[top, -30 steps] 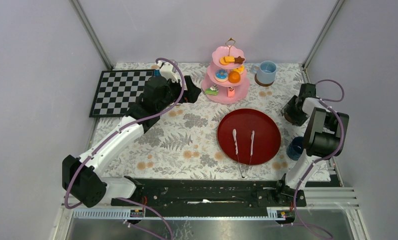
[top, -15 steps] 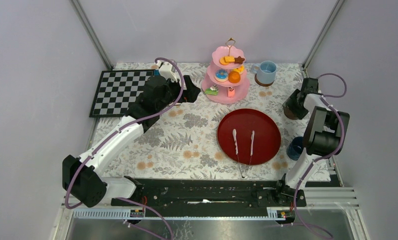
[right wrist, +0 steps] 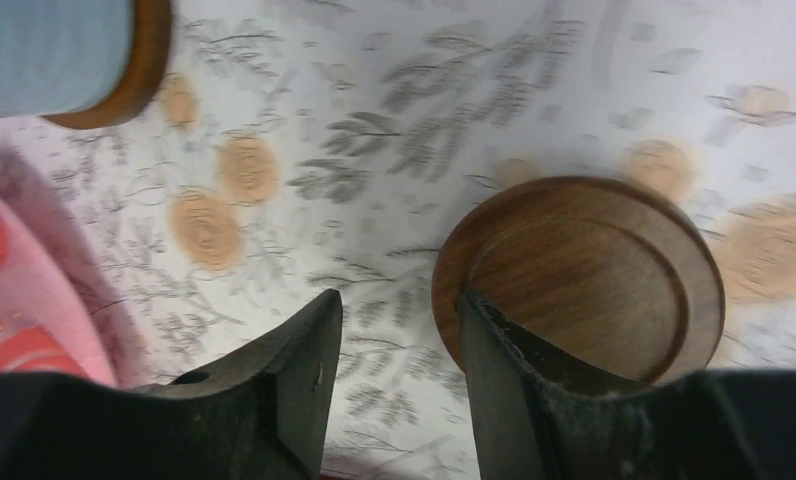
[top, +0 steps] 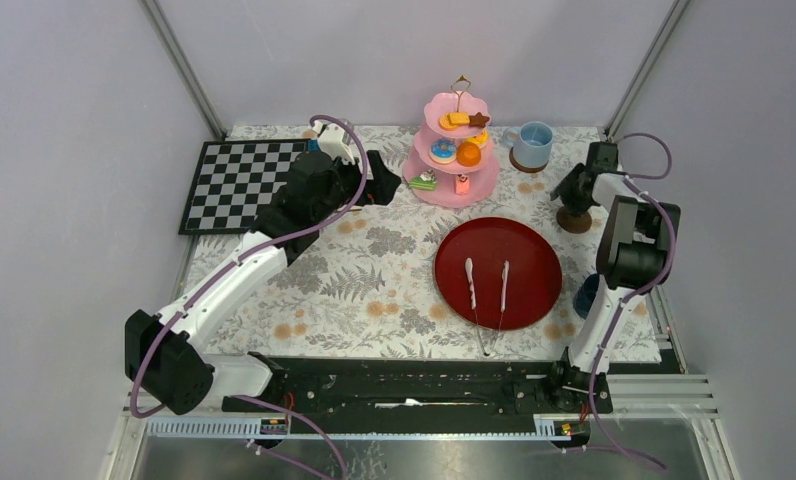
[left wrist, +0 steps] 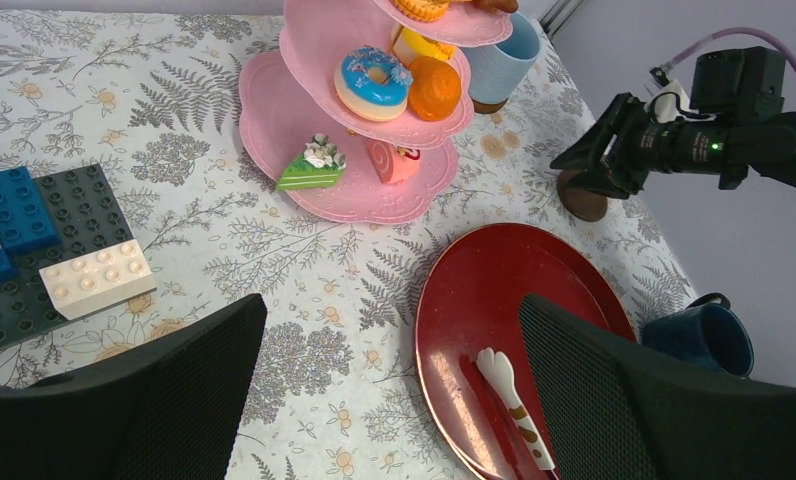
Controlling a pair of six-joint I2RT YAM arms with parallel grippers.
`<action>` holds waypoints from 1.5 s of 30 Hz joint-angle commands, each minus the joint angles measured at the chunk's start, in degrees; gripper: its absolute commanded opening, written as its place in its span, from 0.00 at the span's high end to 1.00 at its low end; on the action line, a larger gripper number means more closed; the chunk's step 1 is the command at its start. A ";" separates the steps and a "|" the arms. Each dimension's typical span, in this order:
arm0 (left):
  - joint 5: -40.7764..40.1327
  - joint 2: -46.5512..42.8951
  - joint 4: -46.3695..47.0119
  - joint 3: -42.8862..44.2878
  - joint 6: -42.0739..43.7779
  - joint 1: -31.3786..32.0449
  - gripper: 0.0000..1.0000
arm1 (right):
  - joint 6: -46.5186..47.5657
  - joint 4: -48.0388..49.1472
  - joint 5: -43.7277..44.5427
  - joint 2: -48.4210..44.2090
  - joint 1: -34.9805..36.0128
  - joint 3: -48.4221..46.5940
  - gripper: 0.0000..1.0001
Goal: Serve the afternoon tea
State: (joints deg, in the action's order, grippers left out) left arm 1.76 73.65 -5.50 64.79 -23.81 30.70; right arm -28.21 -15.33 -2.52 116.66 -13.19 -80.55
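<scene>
The floral desk (top: pixel 374 270) carries a dark red tray (top: pixel 534 262) right of centre and, above it, the pink three-tier stand (top: pixel 484 180). The left claw (left wrist: pixel 389 330) gapes wide and empty near the stand's left. The right claw (right wrist: pixel 399 330) is narrowly parted and grips nothing; one finger overlaps the brown saucer (right wrist: pixel 594 270) at the right edge. Sweets (top: pixel 444 150) fill the tiers.
</scene>
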 commanded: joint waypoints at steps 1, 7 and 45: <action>0.11 0.20 2.56 1.68 0.32 -0.29 0.01 | -4.28 2.15 -5.03 4.67 3.84 -2.82 0.48; -0.31 0.51 2.38 1.77 0.52 -0.29 0.01 | -4.54 3.23 -5.61 8.92 6.80 -9.35 0.60; -0.13 -0.67 2.99 1.17 0.44 -0.90 0.01 | -0.35 4.06 9.88 13.58 8.44 -18.13 0.63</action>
State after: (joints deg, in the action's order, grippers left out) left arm 1.76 74.41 -5.48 64.79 -23.81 30.04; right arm -29.78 -9.96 2.94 130.56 -4.78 -98.41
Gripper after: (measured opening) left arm 0.990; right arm 0.371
